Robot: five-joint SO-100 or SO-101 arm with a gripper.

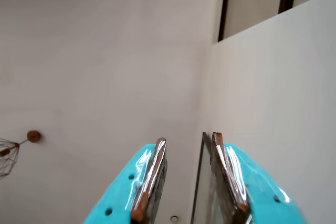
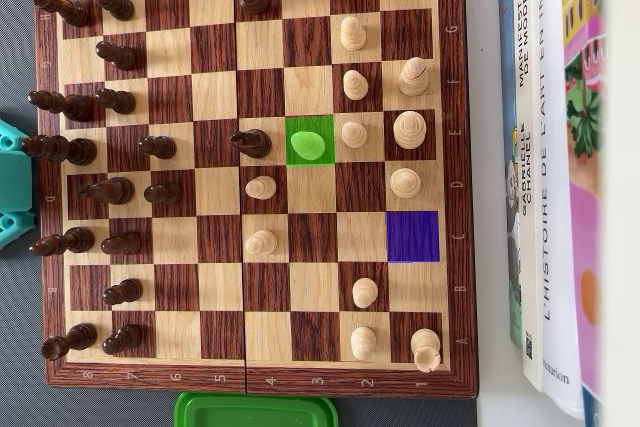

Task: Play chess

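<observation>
Gripper [image 1: 189, 142] raised, chessboard [image 2: 255, 379] within reach

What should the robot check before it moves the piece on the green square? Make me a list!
1. Gripper empty: ok, fingers slightly apart with nothing between.
2. Piece on the green square upright: ok.
3. Purple square free: ok.
4. Wrist camera sees the chessboard: not ok, it shows only wall.
5. Dark pawn crowding the green piece: no.
</observation>
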